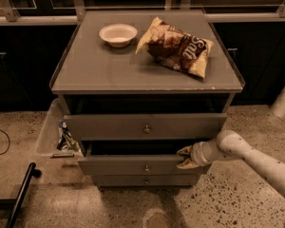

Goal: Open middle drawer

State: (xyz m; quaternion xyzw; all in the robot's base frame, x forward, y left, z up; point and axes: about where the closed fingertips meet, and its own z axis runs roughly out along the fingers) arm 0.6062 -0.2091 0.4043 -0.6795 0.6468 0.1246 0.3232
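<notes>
The grey cabinet has three drawer fronts. The middle drawer (pixel 133 165), with a small round knob (pixel 146 167), stands partly pulled out, with a dark gap above its front. My gripper (pixel 185 157) is at the right end of that front. One finger lies over the top edge and the other on the face, but it is part open at the front panel. My white arm (pixel 256 163) comes in from the lower right. The top drawer (pixel 145 126) also stands slightly out. The narrow bottom front (pixel 145 180) is closed.
A white bowl (pixel 118 34) and a chip bag (pixel 176 46) lie on the cabinet top (pixel 95 70). A clear bin (pixel 54 133) with small items stands at the cabinet's left. A black bar (pixel 20 194) lies on the floor at lower left. A white post (pixel 284 99) stands at the right.
</notes>
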